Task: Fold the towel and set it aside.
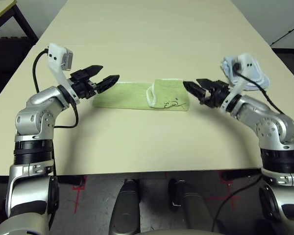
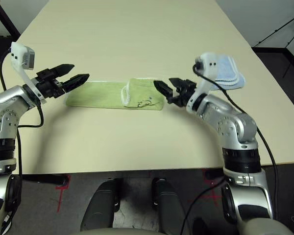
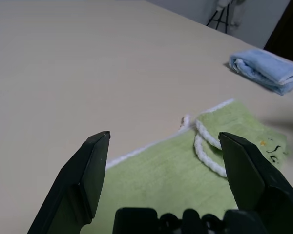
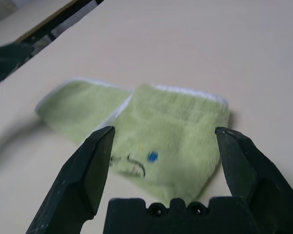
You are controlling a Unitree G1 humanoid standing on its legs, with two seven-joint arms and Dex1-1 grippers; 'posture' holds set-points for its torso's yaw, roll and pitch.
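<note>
You can't see the blue towel (image 1: 252, 73) whole: right arm's wrist camera covers its near side. Black mark (image 2: 144, 103) on green towel (image 1: 122, 95) too small to read; blurred in right wrist view, pic edge cuts gripper fingers.

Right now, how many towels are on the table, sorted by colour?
Green towel: 1, lying between the open left pincer and the open right pincer, one end folded over
Pale blue towel: 1, folded, off by the right arm
Total: 2
</note>
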